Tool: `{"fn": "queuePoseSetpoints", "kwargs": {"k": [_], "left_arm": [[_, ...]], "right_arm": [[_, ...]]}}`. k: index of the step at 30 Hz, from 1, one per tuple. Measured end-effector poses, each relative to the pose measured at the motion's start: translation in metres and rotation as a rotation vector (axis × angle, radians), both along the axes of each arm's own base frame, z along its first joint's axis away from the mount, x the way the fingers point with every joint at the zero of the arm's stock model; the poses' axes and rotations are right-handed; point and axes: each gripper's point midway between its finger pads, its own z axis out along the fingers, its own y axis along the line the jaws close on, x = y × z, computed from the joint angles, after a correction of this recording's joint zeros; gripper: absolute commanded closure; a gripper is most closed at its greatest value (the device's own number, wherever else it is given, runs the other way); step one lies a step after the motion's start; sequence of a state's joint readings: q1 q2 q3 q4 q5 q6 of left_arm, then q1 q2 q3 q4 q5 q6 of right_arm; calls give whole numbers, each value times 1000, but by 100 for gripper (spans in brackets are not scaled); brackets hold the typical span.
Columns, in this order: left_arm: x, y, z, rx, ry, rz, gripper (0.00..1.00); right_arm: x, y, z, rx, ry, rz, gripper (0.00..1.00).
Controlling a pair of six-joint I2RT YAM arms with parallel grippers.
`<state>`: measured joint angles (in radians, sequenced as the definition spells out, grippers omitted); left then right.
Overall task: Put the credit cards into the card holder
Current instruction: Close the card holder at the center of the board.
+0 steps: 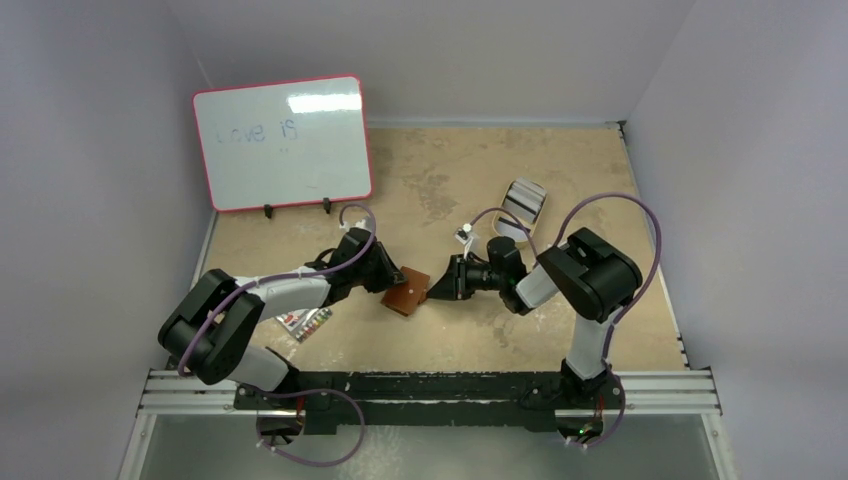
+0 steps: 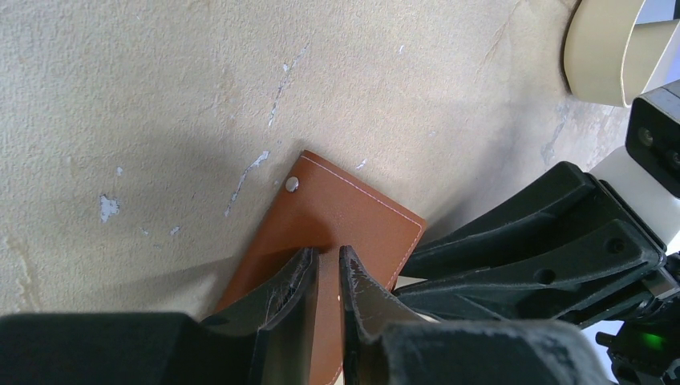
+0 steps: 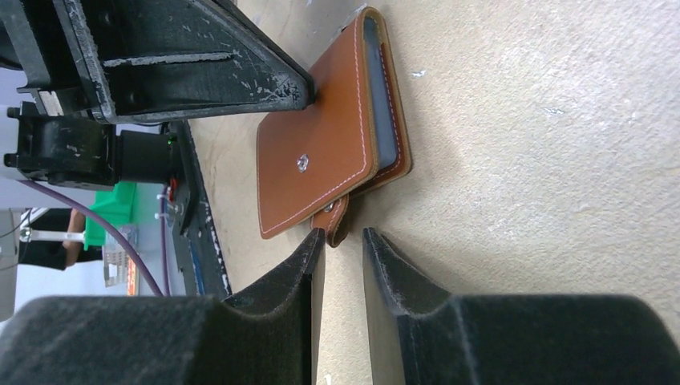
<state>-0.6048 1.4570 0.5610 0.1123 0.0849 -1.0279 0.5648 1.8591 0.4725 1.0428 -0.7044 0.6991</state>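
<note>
The closed card holder point(image 1: 405, 293) is being pressed down by the left gripper point(image 2: 327, 255) near the middle of the table point(image 1: 470, 340), nearer its front edge; the fingers point(image 2: 293, 289) are being held a narrow slit apart, pinching nothing. The right gripper point(image 3: 343, 234), slightly spread, is being pointed at the snap tab point(image 3: 333, 223); contact cannot be told. Bare table is being shown right and behind. Credit cards point(image 1: 524, 198) are being seen in a tin point(image 1: 508, 231) toward the back right corner, their number unclear.
</note>
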Motion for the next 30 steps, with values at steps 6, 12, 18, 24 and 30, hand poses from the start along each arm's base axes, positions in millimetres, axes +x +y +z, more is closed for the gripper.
{"fn": "queuePoseSetpoints", "kwargs": {"k": [6, 12, 18, 24, 30], "left_arm": [[0, 0, 0, 0, 0, 0, 83], [0, 0, 0, -1, 0, 0, 83], [1, 0, 0, -1, -1, 0, 82], [1, -1, 0, -2, -2, 1, 81], [2, -1, 0, 2, 1, 1, 80]], "right_arm": [[1, 4, 3, 22, -15, 21, 75], [5, 7, 7, 35, -43, 34, 85], [4, 9, 9, 48, -79, 64, 97], [3, 10, 11, 53, -111, 89, 100], [-1, 9, 5, 26, -147, 119, 100]]}}
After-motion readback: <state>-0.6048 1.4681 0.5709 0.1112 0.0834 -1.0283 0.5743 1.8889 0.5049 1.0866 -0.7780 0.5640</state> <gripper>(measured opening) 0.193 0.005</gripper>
